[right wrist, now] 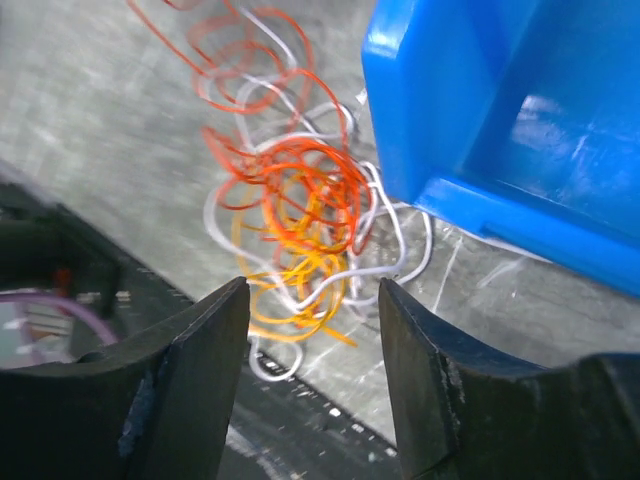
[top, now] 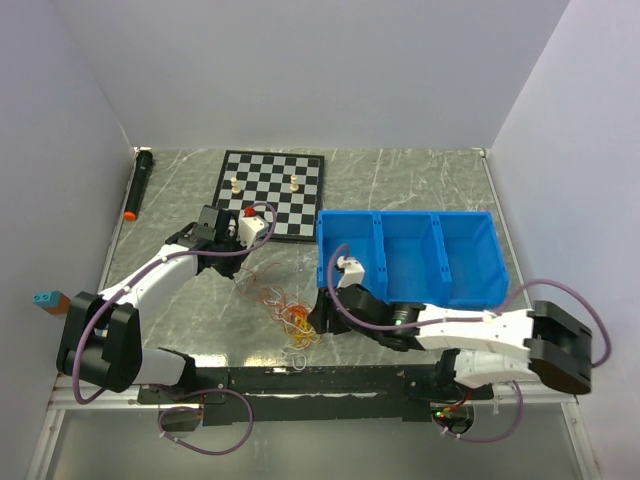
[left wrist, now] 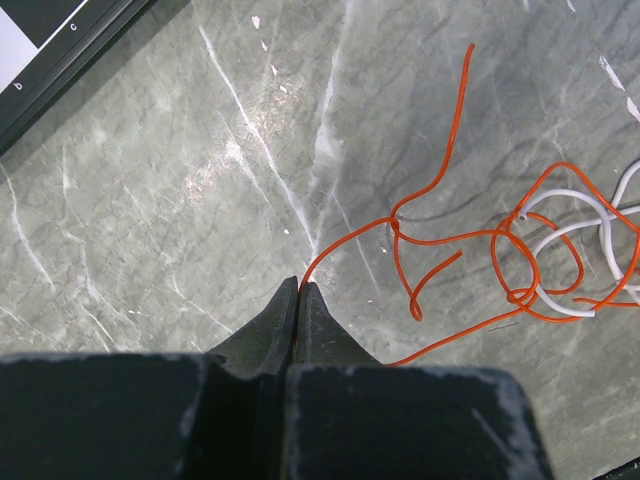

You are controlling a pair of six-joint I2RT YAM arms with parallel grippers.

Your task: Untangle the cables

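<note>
left claw (left wrist: 301,290) — pinched on orange cable (left wrist: 440,240) | right claw (right wrist: 312,292) — jaws apart over tangle (right wrist: 300,200) | advice: pin the tangle, draw orange out slowly

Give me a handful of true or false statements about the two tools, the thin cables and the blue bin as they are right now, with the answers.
1. The left tool is pinched shut on a thin orange cable. True.
2. The right tool is clamped on the tangle of orange, yellow and white cables. False: its jaws stand open above the tangle, holding nothing.
3. The blue plastic bin has three compartments. True.
4. The tangle lies inside the blue plastic bin. False: it lies on the grey marbled table, beside the bin's corner.
</note>
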